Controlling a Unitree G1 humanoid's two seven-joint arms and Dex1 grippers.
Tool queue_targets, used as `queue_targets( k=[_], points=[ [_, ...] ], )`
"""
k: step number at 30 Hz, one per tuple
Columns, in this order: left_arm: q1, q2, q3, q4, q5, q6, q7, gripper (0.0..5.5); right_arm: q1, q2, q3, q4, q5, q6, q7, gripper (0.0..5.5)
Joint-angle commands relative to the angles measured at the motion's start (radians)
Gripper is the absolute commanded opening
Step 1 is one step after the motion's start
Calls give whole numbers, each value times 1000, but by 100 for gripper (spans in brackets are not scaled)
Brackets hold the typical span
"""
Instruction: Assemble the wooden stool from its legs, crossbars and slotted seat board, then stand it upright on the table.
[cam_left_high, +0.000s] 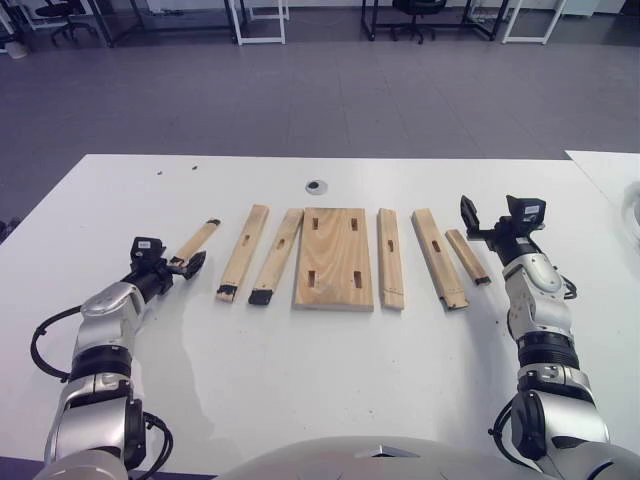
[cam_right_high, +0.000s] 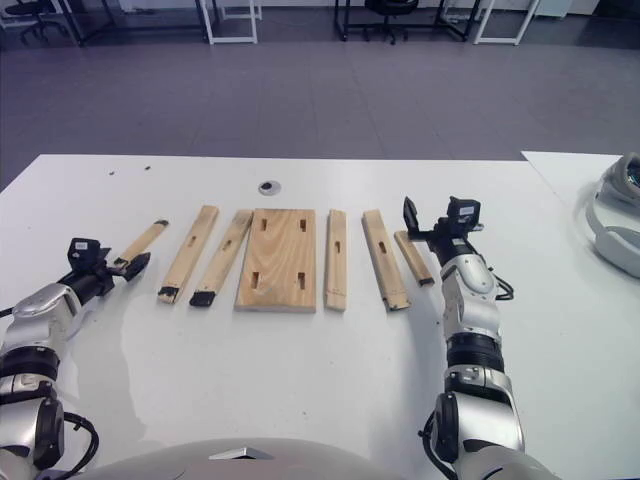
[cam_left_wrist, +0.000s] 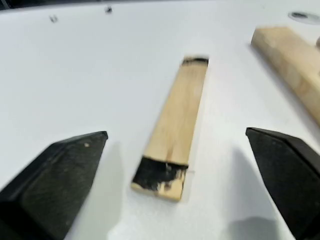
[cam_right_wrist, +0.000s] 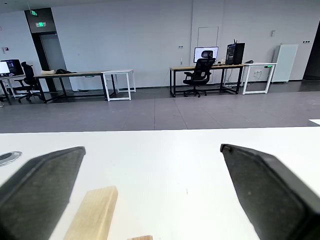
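The slotted seat board (cam_left_high: 334, 259) lies flat at the table's middle. Two legs (cam_left_high: 243, 250) (cam_left_high: 277, 254) lie to its left and two more (cam_left_high: 390, 257) (cam_left_high: 439, 256) to its right. One short crossbar (cam_left_high: 197, 241) is at far left, another (cam_left_high: 467, 256) at far right. My left gripper (cam_left_wrist: 175, 135) is open low over the table, its fingers (cam_left_wrist: 60, 180) either side of the left crossbar's near end (cam_left_wrist: 172, 145), not touching it. My right gripper (cam_left_high: 488, 226) is open, raised just above the right crossbar's far end; a wooden end (cam_right_wrist: 92, 212) shows below it.
A round grommet (cam_left_high: 317, 186) sits in the table behind the seat board. A second white table with a white object (cam_right_high: 615, 215) stands off to the right. Bare tabletop (cam_left_high: 330, 370) stretches in front of the parts. Desks and chairs fill the room behind.
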Motion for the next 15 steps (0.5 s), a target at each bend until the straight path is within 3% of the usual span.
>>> queue_targets(
  k=[1, 8, 15],
  points=[
    [-81, 29, -31, 130, 48, -2, -16, 455, -9, -8, 4, 7, -4, 3, 1, 503],
    [-41, 37, -68, 122, 60, -9, -98, 329, -1, -7, 5, 1, -4, 5, 0, 503],
    [-12, 54, -109, 135, 99, -7, -57, 208, -1, -6, 6, 1, -5, 7, -3, 503]
  ],
)
